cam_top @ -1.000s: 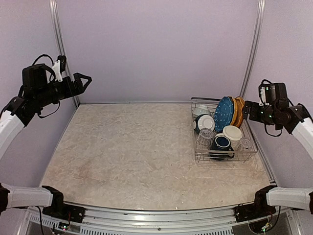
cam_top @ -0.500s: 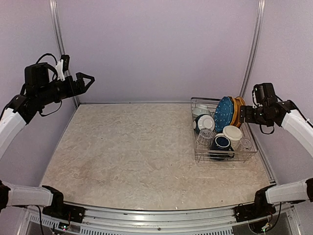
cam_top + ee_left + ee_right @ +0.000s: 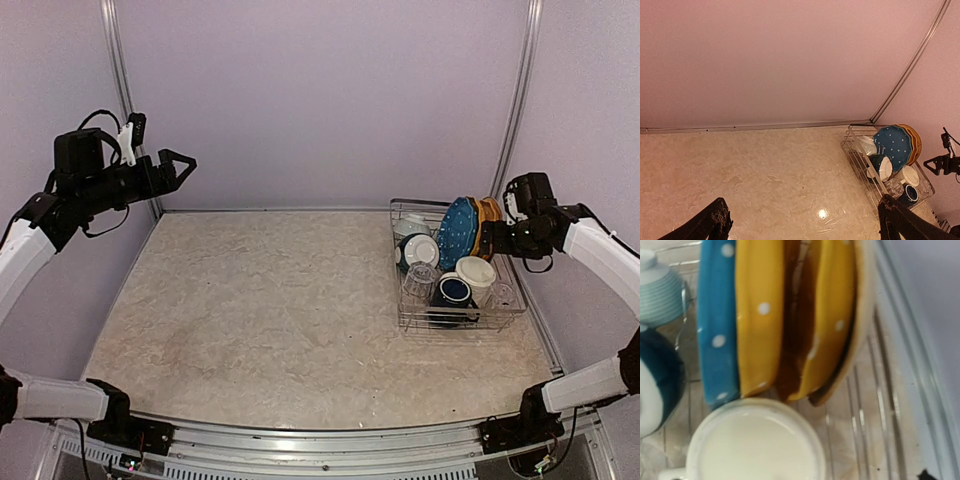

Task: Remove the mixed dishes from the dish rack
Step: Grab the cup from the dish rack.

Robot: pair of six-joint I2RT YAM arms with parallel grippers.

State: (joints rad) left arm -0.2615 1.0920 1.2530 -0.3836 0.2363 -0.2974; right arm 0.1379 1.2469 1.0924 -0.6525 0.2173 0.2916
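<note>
The silver wire dish rack (image 3: 408,305) stands at the table's right. In it a blue dotted plate (image 3: 458,232) and orange-yellow plates (image 3: 488,220) stand on edge. A cream mug (image 3: 475,272), dark blue mug (image 3: 455,292), clear glass tumbler (image 3: 419,283) and teal bowl (image 3: 418,250) are also inside. My right gripper (image 3: 494,238) hovers open just right of the plates, holding nothing. Its wrist view is filled by the blue plate (image 3: 717,325), yellow plates (image 3: 760,315) and cream mug (image 3: 755,445). My left gripper (image 3: 183,165) hangs open high at the far left, its fingers (image 3: 710,222) wide apart.
A pale striped bowl (image 3: 410,228) sits at the rack's back left and a second clear glass (image 3: 503,296) at its front right. The right wall and its metal rail (image 3: 520,100) run close along the rack's right side. Marbled tabletop (image 3: 260,300) stretches left of the rack.
My right arm has swung left and down, bringing its gripper close to the upright plates. The left gripper has drifted slightly right. The dishes have not moved.
</note>
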